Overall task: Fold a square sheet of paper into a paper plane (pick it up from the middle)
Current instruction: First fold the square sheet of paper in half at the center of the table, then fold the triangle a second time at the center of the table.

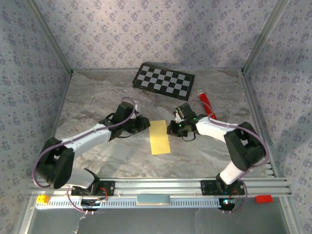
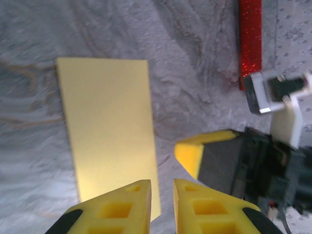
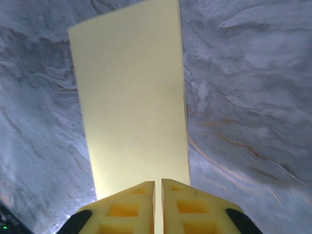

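Note:
The square sheet of paper (image 1: 160,137) lies flat on the table, pale yellow and doubled into a narrow rectangle. My left gripper (image 1: 145,123) sits just left of its far end. In the left wrist view its fingertips (image 2: 162,183) stand a narrow gap apart over the sheet's edge (image 2: 109,131), with bare table between them. My right gripper (image 1: 170,128) is at the sheet's right side. Its fingertips (image 3: 158,183) are nearly together, a thin slit between them, low over the paper (image 3: 134,97). Neither gripper holds anything. One right finger (image 2: 195,151) appears in the left wrist view.
A black-and-white checkerboard panel (image 1: 164,80) lies at the back of the table. A red tube (image 1: 205,103) (image 2: 250,39) lies behind the right arm. The table top is smooth and marbled grey, and patterned walls enclose it.

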`<move>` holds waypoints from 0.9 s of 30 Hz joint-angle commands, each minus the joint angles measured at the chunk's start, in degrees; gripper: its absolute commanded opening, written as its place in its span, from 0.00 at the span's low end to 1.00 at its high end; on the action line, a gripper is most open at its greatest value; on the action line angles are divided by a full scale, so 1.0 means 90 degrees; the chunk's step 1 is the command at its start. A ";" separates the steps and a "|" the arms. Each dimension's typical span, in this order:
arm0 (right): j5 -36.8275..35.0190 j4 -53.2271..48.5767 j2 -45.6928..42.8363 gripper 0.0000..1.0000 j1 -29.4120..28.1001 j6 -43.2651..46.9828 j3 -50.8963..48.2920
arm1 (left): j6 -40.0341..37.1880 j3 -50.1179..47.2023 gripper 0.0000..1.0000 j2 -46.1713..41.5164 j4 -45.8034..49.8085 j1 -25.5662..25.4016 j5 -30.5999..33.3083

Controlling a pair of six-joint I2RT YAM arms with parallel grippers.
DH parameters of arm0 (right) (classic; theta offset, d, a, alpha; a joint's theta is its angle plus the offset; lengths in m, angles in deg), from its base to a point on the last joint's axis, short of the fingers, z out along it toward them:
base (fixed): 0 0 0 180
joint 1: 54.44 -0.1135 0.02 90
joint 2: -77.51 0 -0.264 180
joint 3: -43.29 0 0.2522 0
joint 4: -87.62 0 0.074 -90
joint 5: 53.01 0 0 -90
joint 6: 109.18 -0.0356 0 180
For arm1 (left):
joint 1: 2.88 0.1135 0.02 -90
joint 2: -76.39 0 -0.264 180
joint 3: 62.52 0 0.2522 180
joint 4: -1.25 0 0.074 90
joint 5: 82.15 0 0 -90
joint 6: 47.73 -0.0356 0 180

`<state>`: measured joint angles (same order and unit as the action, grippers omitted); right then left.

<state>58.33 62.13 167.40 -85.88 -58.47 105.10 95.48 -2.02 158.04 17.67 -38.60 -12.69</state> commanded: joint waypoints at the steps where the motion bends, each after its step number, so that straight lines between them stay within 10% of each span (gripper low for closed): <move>1: -0.0016 -0.0208 -0.0492 0.20 0.0206 -0.0233 -0.0403 | -0.0203 0.0442 0.19 0.0618 -0.0149 0.0018 -0.0455; 27: 0.1256 0.0316 -0.0691 0.40 -0.0070 -0.1094 -0.1501 | -0.0702 0.1013 0.14 0.3153 -0.0174 0.0351 -0.0454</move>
<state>67.84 64.95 161.17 -85.93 -66.91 92.12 90.24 10.03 185.27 16.78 -35.59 -16.91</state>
